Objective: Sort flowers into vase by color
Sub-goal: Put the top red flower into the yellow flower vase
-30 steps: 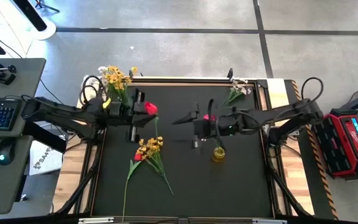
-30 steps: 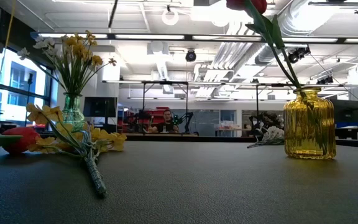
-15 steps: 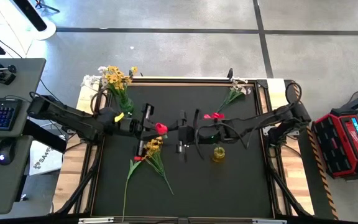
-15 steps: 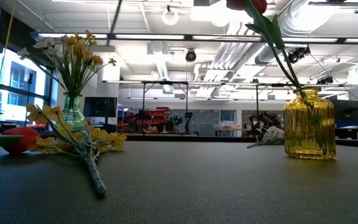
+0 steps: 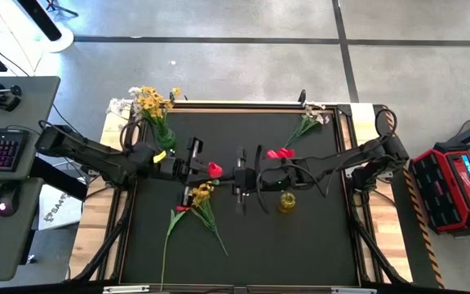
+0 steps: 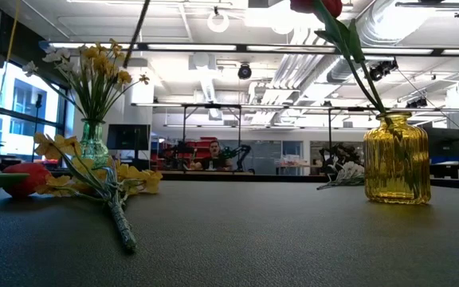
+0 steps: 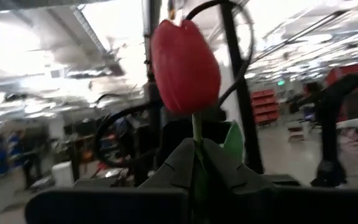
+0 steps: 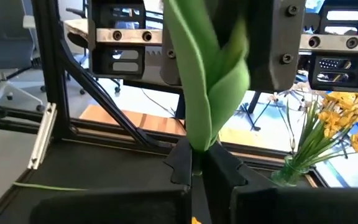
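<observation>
From above, two dark arms meet over the middle of a black counter. The left gripper is closed on the stem of a red tulip, and the right gripper is closed on the same flower's stem and leaf just beside it. A yellow vase with two red tulips sits right of centre, a green vase of yellow flowers stands at the far left corner, white sprigs lie at the far right, and a loose bunch of yellow flowers lies near the middle. At counter level, the loose bunch lies at left and the yellow vase stands at right. The left wrist view shows the tulip head upright above the closed fingers. The right wrist view shows a green leaf pinched between that arm's closed fingers
</observation>
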### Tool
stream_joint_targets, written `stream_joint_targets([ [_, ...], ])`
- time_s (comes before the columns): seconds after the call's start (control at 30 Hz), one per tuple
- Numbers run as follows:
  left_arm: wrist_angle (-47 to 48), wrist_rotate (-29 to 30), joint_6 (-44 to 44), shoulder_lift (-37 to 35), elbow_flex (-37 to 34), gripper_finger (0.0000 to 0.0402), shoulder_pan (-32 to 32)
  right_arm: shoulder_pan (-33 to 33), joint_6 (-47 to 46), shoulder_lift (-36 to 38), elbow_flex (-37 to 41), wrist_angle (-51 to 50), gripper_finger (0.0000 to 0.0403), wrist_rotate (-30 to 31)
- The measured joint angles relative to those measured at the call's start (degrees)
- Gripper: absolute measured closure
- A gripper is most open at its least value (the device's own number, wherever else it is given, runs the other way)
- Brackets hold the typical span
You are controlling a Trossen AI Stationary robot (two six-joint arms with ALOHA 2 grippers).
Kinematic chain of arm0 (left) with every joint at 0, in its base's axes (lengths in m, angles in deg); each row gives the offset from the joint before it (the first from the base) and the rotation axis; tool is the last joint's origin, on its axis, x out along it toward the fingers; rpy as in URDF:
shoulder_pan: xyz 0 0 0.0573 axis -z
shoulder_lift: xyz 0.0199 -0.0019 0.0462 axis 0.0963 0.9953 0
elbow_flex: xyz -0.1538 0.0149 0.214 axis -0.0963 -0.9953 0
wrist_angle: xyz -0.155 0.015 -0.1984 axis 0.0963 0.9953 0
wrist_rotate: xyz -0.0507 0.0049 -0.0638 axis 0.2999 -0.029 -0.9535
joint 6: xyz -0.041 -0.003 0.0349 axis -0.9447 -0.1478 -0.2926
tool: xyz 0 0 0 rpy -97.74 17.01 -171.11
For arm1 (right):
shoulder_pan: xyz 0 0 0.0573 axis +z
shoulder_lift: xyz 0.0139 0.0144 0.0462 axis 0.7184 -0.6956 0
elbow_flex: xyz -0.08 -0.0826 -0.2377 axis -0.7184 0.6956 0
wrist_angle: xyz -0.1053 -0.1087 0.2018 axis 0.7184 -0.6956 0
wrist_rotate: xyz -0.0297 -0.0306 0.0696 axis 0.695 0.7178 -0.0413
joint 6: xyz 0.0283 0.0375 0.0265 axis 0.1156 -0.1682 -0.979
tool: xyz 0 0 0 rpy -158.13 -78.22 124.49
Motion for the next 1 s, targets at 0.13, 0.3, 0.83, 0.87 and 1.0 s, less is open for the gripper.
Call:
stream_joint_targets([
  [0.13, 5.44, 3.81, -0.26, -0.78, 0.07, 0.0374, -0.06, -0.19, -1.41, 0.0, 0.04, -2.94, 0.0397, 0.74],
  [0.3, 16.64, 8.8, 0.34, -4.11, 0.04, 0.0333, -0.11, 0.06, -4.17, 0.43, 0.04, -8.36, 0.04, 6.6],
  [0.83, 40.16, 26.34, -5.29, -7.75, -0.15, 0.0282, -0.09, 12.56, -19.64, 5.76, -0.09, -31.83, 0.0401, 35.08],
  [0.87, 40.52, 27.0, -5.7, -7.72, -0.15, 0.0282, -0.12, 13.36, -20.65, 6.03, -0.09, -32.38, 0.0401, 36.49],
  [1.0, 40.45, 27.43, -5.86, -7.77, -0.09, 0.0282, -0.13, 16.54, -23.57, 6.59, -0.09, -35.66, 0.0401, 40.41],
])
